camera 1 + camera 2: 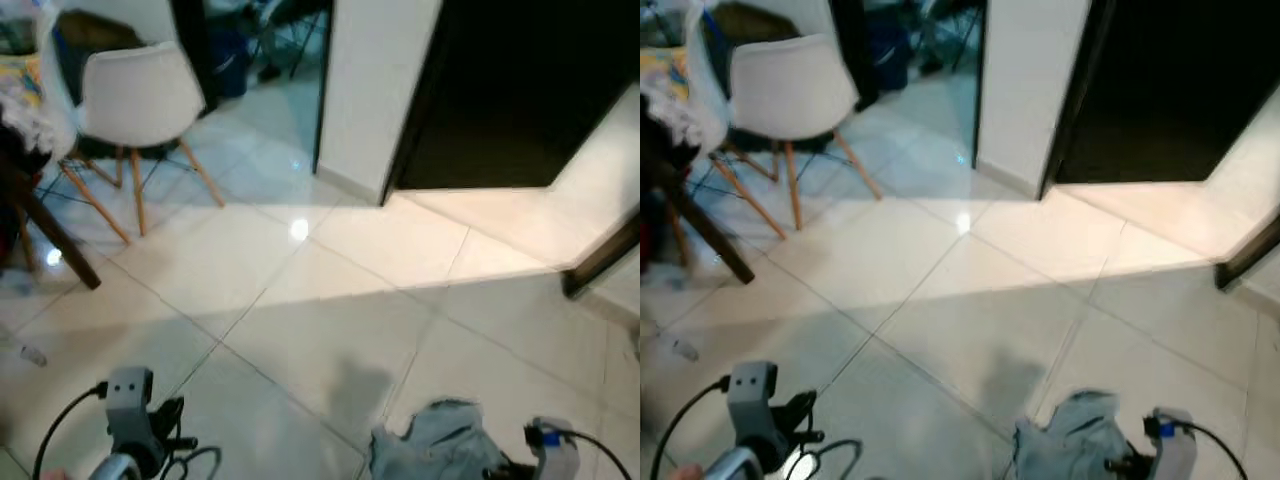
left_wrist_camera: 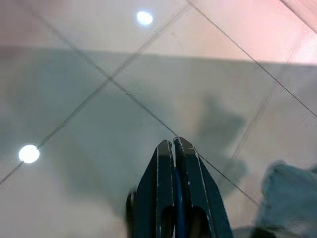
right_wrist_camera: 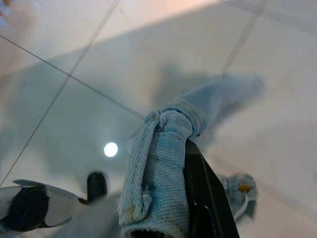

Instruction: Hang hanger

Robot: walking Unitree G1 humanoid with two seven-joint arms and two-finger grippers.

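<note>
Right wrist view: right gripper (image 3: 190, 163) clamped on denim garment (image 3: 158, 173), hanging along the fingers; left gripper (image 2: 173, 146) shut — a thin blue strip between its fingers — walking towards the dark doorway (image 1: 510, 90)

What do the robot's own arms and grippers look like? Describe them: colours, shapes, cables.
The left gripper has two long black fingers that taper to narrow tips, with a thin blue strip between them. Its wrist carries a boxy grey camera module with a black cable looping from it. The right gripper has a flat black finger; its wrist is light grey with a blue connector and a thin black cable.
</note>
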